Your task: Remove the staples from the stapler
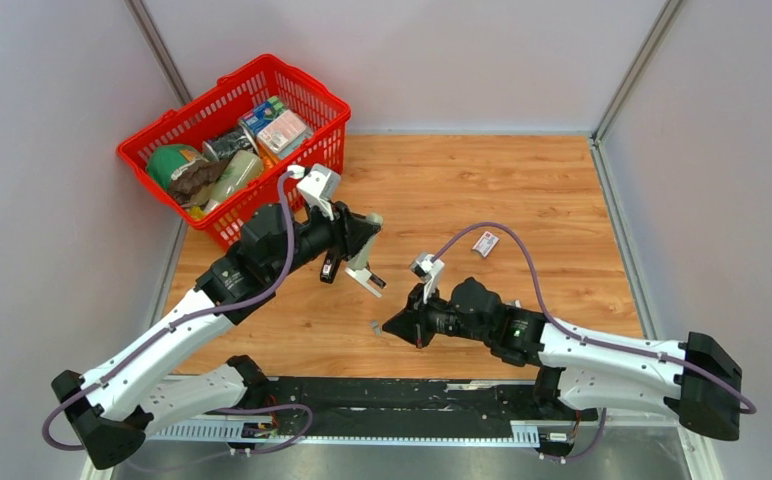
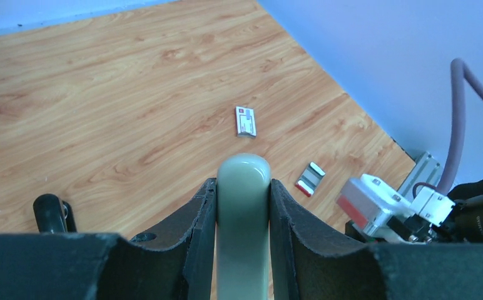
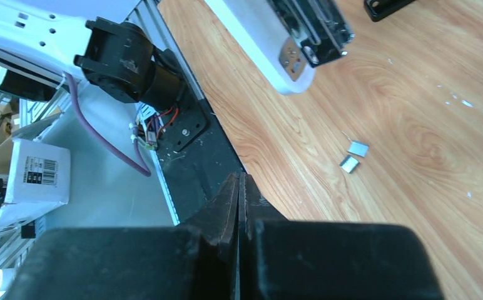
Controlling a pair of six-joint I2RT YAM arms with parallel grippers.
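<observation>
left tool [image 1: 355,238] raised, clamping stapler [image 2: 243,206] | right tool [image 3: 239,187] shut, low near staples [image 3: 357,148]

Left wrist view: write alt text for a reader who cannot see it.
The left gripper clamps a grey-beige rounded oblong bar over a wooden table. A small white-and-red rectangular box lies on the table beyond it.
</observation>
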